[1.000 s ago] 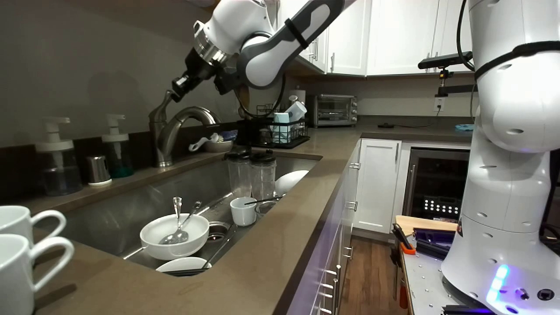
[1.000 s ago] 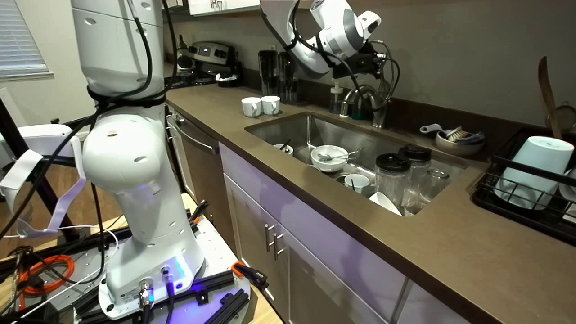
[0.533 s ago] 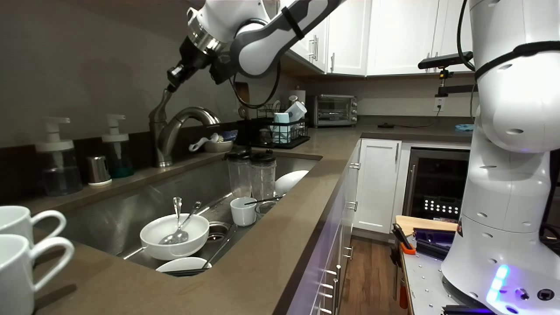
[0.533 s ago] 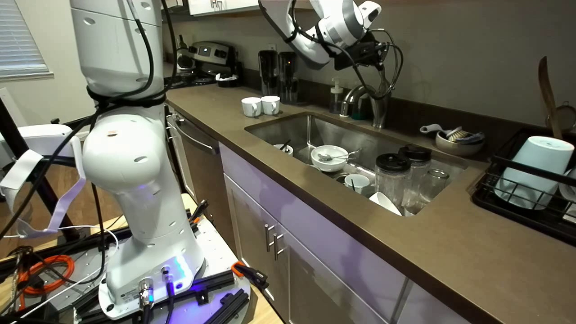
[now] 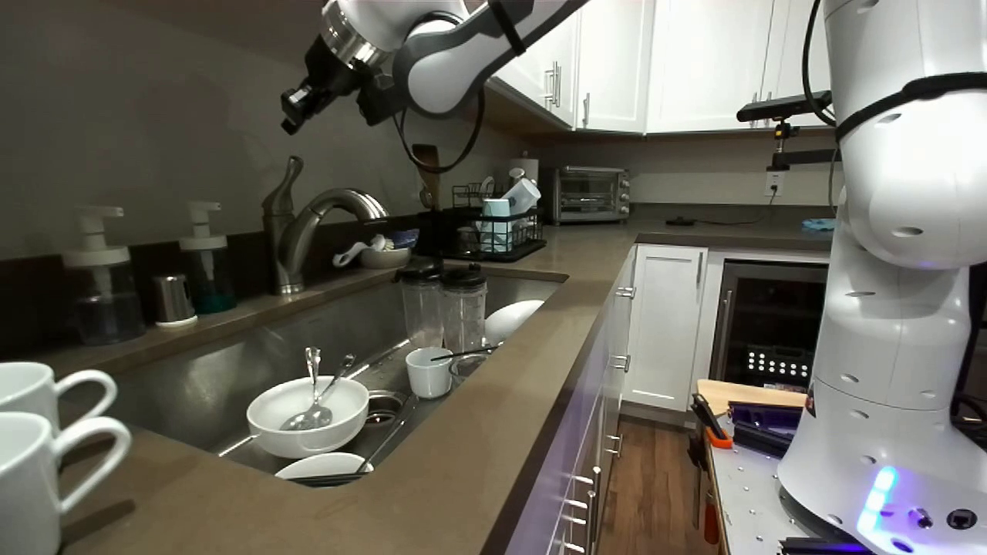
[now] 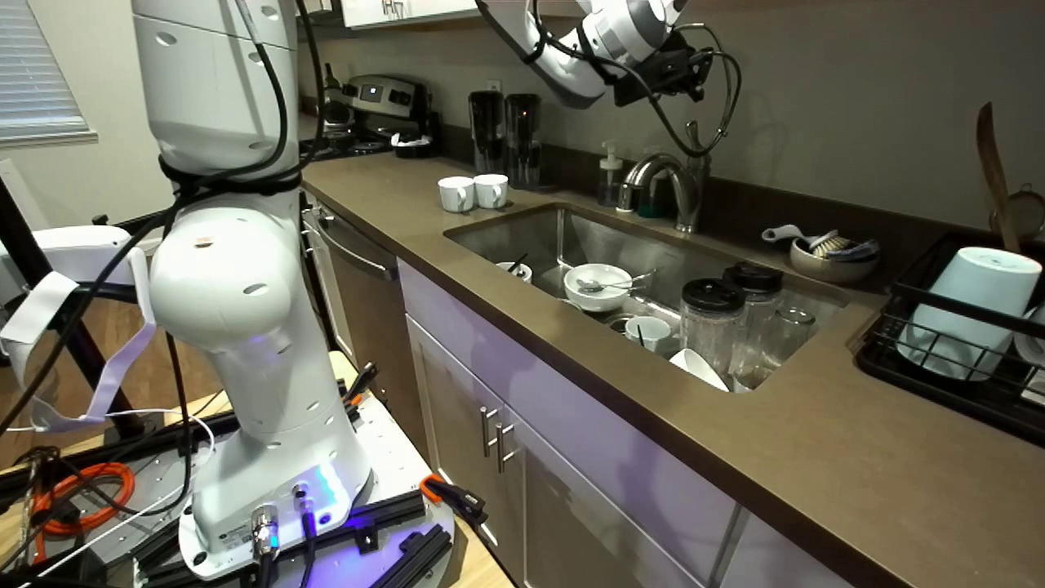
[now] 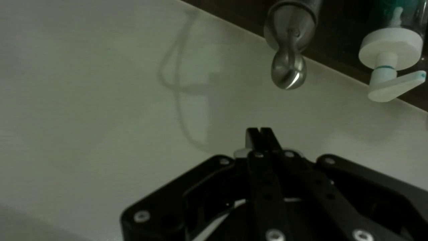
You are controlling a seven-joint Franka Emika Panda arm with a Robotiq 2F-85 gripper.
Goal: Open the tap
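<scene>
Tool point(image 7: 260, 130) w/ 2 tips point(image 7: 253, 136) together, abv & apart from tap point(image 5: 298, 240).

Tap point(image 5: 295, 237) from opposite sides in both exterior views.

Can read no text, brand, number or sign in any view. Can spot only small print point(image 6: 237, 536) on the robot base point(image 6: 273, 474) in an exterior view, too tiny to make out, plus a small display point(image 6: 371, 92) on the appliance point(image 6: 392, 100) at the back there, likewise illegible.
</scene>
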